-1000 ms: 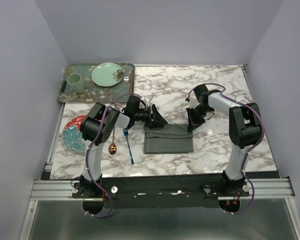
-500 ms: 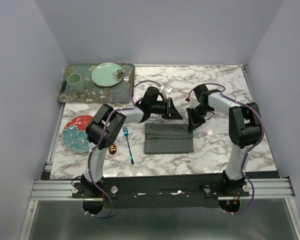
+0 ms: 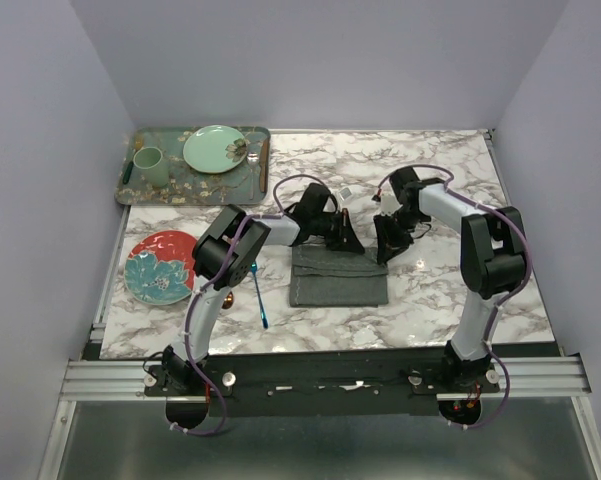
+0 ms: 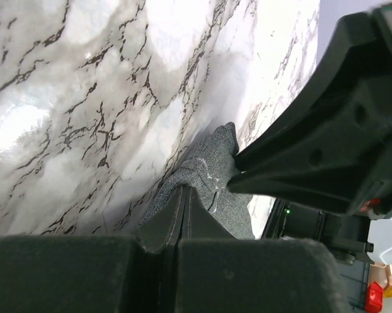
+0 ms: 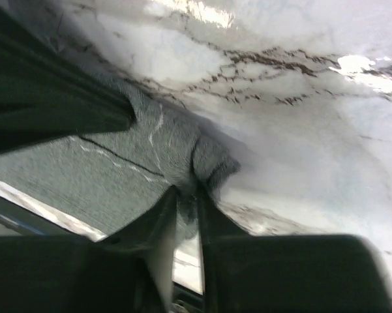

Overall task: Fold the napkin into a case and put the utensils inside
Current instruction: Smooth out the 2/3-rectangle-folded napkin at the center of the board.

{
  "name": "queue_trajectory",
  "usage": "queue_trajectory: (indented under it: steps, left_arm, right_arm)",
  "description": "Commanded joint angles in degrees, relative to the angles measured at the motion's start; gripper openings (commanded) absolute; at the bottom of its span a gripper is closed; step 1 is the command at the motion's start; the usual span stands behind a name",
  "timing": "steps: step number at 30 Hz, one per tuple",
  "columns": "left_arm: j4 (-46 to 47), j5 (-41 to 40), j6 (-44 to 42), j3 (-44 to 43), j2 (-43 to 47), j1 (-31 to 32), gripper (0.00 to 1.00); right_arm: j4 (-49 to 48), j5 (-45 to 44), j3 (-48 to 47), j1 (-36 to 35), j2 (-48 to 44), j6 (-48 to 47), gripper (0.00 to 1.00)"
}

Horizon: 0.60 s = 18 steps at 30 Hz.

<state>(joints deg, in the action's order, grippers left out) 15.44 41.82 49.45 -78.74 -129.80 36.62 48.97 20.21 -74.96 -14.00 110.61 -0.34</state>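
The dark grey napkin (image 3: 338,280) lies folded into a flat rectangle in the middle of the marble table. My left gripper (image 3: 348,243) is at its far edge, close to the right gripper. In the left wrist view its jaws (image 4: 182,190) are shut, and the napkin (image 4: 212,166) rises in a small peak to their tips. My right gripper (image 3: 384,252) is at the napkin's far right corner. Its jaws (image 5: 188,190) stand narrowly apart, with the bunched corner of the napkin (image 5: 212,163) loose between them. The blue fork (image 3: 259,295) lies left of the napkin.
A green patterned tray (image 3: 130,188) at the back left carries a mint plate (image 3: 216,148), a green cup (image 3: 148,165) and a brown-handled utensil (image 3: 263,160). A red and blue plate (image 3: 160,265) sits near the left edge, beside the left arm.
My left gripper has moved right along the napkin's far edge and shut there. My right gripper's jaws have parted slightly at the corner.
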Motion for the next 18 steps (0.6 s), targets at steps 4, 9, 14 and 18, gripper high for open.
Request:
queue_trajectory:
  steps: [4, 9, 14, 18]
  left_arm:
    - [-9.5, -5.2, -5.5, -1.5, -3.1, 0.2, 0.0]
    - [-10.8, -5.4, -7.5, -1.9, -3.1, 0.2, 0.0]
    - [-11.8, -5.6, -8.4, -1.7, -2.8, 0.2, 0.0]
    - [-12.4, -5.9, -8.8, -1.4, -2.9, -0.2, 0.0]
  right_arm:
    - [4.5, 6.1, -5.9, 0.7, -10.4, -6.3, 0.64]
    - [-0.7, 11.6, -6.3, 0.7, -9.5, -2.2, 0.58]
    - [-4.9, 17.8, -3.4, 0.7, -2.9, 4.5, 0.4]
    - [-10.3, 17.8, 2.3, 1.8, -0.8, 9.1, 0.33]
